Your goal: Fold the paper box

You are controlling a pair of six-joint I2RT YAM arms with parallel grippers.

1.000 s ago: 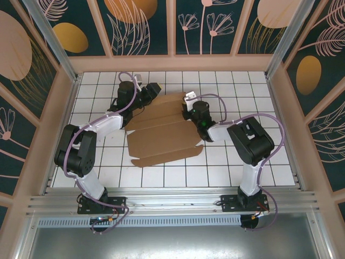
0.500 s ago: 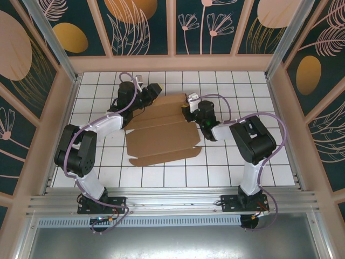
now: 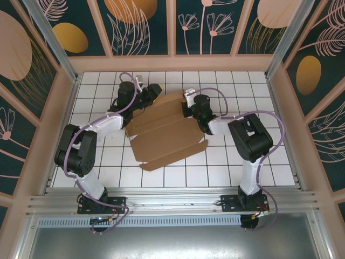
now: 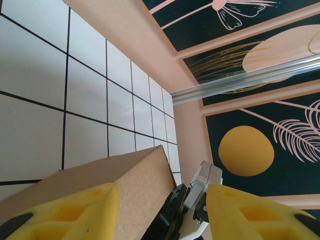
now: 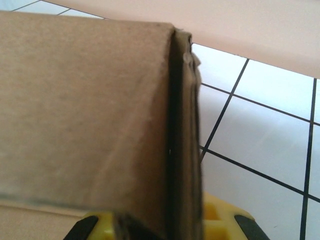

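The paper box (image 3: pixel 167 129) is laid mid-bench (image 3: pixel 269 162), flaps being folded. Its far flap is clamped by the right hand (image 3: pixel 190 108); the left hand (image 3: pixel 152 93) is parted beside the far flap. Next, the clamped flap should probably be creased upright.

Arms (image 3: pixel 99 125) black-and-white; purple cables (image 3: pixel 66 159); yellow foam fingers (image 4: pixel 65 212).

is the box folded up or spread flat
Mostly spread. The paper box lies as an open sheet on the tiles; only its far edge is bent up, where the right gripper pinches a doubled flap.
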